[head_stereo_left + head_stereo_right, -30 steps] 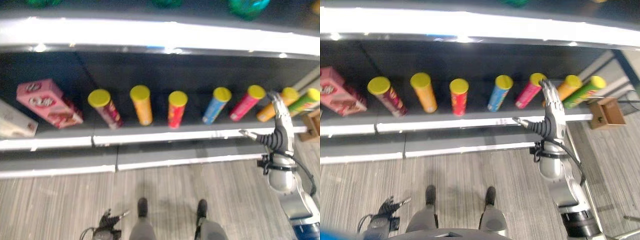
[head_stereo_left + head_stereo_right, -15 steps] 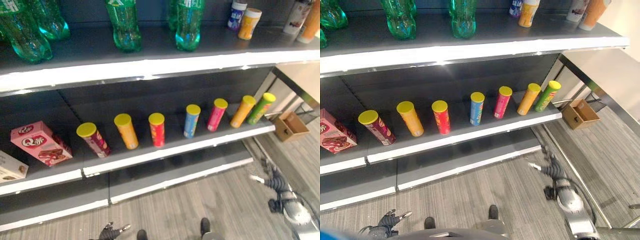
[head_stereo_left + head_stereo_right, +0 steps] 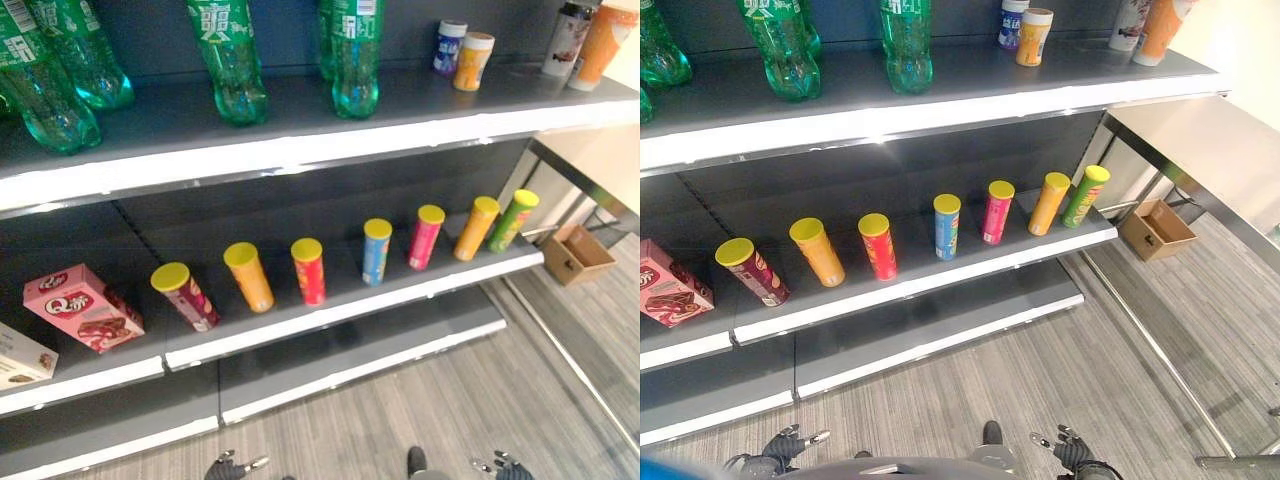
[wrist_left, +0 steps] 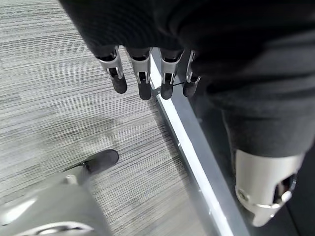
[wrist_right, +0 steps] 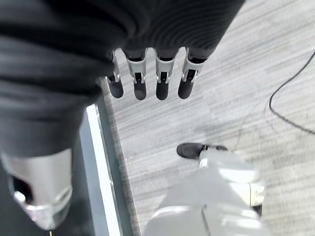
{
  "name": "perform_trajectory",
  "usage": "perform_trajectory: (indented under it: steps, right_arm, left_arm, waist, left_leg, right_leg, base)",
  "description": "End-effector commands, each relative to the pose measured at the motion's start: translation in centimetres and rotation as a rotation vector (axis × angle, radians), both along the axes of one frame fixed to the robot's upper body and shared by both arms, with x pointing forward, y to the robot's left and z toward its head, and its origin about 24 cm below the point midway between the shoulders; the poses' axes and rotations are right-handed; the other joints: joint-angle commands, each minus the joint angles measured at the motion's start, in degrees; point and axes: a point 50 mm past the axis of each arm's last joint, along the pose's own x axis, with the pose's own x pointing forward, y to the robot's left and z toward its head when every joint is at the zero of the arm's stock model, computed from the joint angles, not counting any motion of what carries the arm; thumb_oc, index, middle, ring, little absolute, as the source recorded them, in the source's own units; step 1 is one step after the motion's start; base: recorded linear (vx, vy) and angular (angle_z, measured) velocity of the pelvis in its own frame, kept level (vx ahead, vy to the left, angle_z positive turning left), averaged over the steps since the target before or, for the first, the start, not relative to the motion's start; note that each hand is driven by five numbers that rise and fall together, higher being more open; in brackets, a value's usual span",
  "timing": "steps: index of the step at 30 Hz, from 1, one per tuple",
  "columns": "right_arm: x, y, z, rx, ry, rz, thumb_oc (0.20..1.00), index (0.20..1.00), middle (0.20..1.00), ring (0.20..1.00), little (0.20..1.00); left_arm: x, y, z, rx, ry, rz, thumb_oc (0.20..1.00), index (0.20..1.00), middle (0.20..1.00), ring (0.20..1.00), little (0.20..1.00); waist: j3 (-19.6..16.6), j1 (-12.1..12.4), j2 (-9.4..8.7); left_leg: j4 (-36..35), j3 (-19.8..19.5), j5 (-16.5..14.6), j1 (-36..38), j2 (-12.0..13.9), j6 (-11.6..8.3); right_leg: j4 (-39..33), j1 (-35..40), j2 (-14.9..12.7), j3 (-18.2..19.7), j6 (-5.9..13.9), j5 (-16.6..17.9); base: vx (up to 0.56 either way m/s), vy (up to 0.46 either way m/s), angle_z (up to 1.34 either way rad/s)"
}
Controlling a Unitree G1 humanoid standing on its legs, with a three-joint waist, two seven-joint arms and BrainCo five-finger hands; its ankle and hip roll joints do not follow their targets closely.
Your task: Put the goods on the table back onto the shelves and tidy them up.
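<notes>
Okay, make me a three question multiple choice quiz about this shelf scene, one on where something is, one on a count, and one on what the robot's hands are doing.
1. Where does the pink box sit?
A. On the same shelf as the tubes, at its left end
B. On the top shelf among the bottles
C. On the floor

2. How many yellow-lidded tubes stand in the row?
A. Five
B. Seven
C. Nine

3. What state are the two hands in?
A. Both open, holding nothing
B. Left shut on a tube
C. Right shut on a bottle

Answers:
1 A: the pink box lies left of the tubes.
2 B: seven lids show in the row.
3 A: the left hand and right hand hang with straight fingers over the floor.
</notes>
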Motion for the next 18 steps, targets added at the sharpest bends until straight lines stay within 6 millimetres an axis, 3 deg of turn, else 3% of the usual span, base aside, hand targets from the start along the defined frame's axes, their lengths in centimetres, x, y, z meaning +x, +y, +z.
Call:
perform_trajectory:
  steps: [1, 8, 11, 13, 14, 17, 18]
  right_arm:
    - [3.4, -0.4, 0.7, -0.046, -0.072, 0.014, 1.0, 1.0, 1.0, 1.0, 1.0]
    - [3.4, -0.5, 0.7, -0.049, -0.072, -0.011, 1.0, 1.0, 1.0, 1.0, 1.0]
    - [4.7, 0.2, 1.1, -0.03, -0.128, 0.001, 1.0, 1.0, 1.0, 1.0, 1.0]
    - [4.9, 0.3, 1.3, -0.021, -0.147, -0.006, 1.0, 1.0, 1.0, 1.0, 1.0]
    - [4.9, 0.3, 1.3, -0.021, -0.147, -0.007, 1.0, 1.0, 1.0, 1.0, 1.0]
    - [5.3, -0.6, 1.9, -0.054, -0.184, -0.042, 1.0, 1.0, 1.0, 1.0, 1.0]
    - [5.7, -0.7, 2.1, -0.058, -0.2, -0.037, 1.0, 1.0, 1.0, 1.0, 1.0]
  left_arm:
    - [2.0, 0.8, 0.6, 0.031, -0.032, -0.039, 1.0, 1.0, 1.0, 1.0, 1.0]
    - [3.0, 1.0, 0.9, 0.032, -0.061, -0.046, 1.0, 1.0, 1.0, 1.0, 1.0]
    - [5.0, 1.6, 1.9, 0.047, -0.139, -0.032, 1.0, 1.0, 1.0, 1.0, 1.0]
    - [5.3, 2.1, 2.2, 0.06, -0.153, -0.009, 1.0, 1.0, 1.0, 1.0, 1.0]
    - [5.2, 2.1, 2.2, 0.06, -0.153, -0.009, 1.0, 1.0, 1.0, 1.0, 1.0]
    - [4.1, 2.6, 2.1, 0.063, -0.144, 0.05, 1.0, 1.0, 1.0, 1.0, 1.0]
    - [3.9, 2.8, 2.1, 0.068, -0.146, 0.067, 1.0, 1.0, 1.0, 1.0, 1.0]
  waist:
    - [3.92, 1.01, 0.12]
    - [5.12, 0.46, 0.1]
    - [8.26, 0.49, 0.24]
    - [8.47, 0.89, 0.6]
    - [8.47, 0.83, 0.65]
    - [7.08, 2.81, 0.33]
    - [6.89, 3.27, 0.17]
  left_leg:
    - [1.28, -1.5, -8.72, 3.48, -2.49, 3.06]
    - [1.56, -1.36, -8.67, 3.52, -2.41, 3.39]
    - [4.08, 0.47, -8.1, 1.3, 0.23, 3.34]
    - [6.26, 0.68, -7.7, -0.97, 2.85, 2.58]
    - [6.42, 0.6, -7.81, -1.04, 2.92, 2.55]
    - [8.54, 1.07, -6.43, -3.53, 9.85, -1.3]
    - [9.19, 1.44, -6.01, -3.87, 11.65, -2.3]
  right_leg:
    - [3.53, -1.4, -2.81, -0.69, 2.61, -1.38]
    - [6.26, -3.07, -2.37, 0.97, 2.48, -1.84]
    - [11.38, -7.31, -2.14, 0.72, 2.93, -1.56]
    - [11.5, -6.89, -4.91, -0.93, 2.1, -0.55]
    - [11.48, -6.82, -4.87, -1.03, 2.08, -0.58]
    - [10.0, -4.8, -15.06, -5.42, 3.98, 10.33]
    - [9.43, -4.3, -16.36, -6.46, 3.98, 12.48]
  base:
    - [0.0, 0.0, 0.0]
    - [-0.03, 0.002, -0.05]
    - [-0.23, -0.158, -0.33]
    - [-0.1, -0.207, -0.44]
    - [-0.07, -0.248, -0.25]
    - [-0.02, -0.568, -0.28]
    - [-0.02, -0.785, -0.52]
